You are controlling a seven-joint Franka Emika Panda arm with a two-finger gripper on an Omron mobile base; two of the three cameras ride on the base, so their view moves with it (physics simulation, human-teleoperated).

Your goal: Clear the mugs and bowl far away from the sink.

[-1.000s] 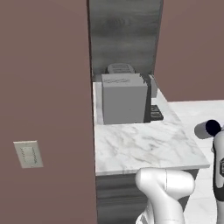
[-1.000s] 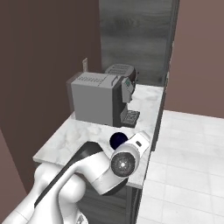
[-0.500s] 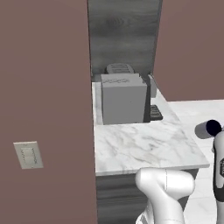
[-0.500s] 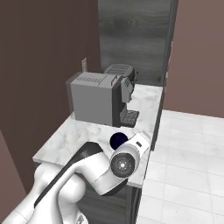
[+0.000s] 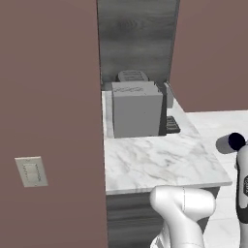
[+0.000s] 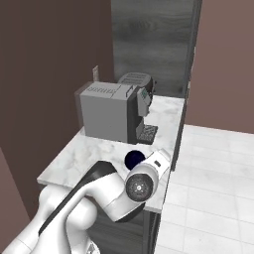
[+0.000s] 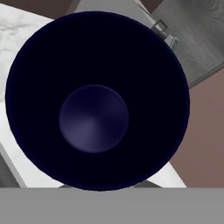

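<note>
A white-grey mug [image 5: 230,143] with a dark navy inside hangs tipped on its side just past the right end of the marble counter [image 5: 155,162]. My gripper [image 6: 150,161] is shut on this mug; its fingers are hidden behind the mug and my wrist. From the right base view the mug [image 6: 134,158] shows as a navy disc above the counter's near right corner. The hand view looks straight into the mug's navy inside [image 7: 94,118], with marble counter behind it. The bowl and the sink are out of view.
A grey coffee machine [image 5: 137,114] stands at the back of the counter, against a dark wood panel [image 5: 138,38]. A brown wall with a light switch [image 5: 31,172] rises on the left. Pale tiled floor [image 6: 213,168] lies to the right of the counter.
</note>
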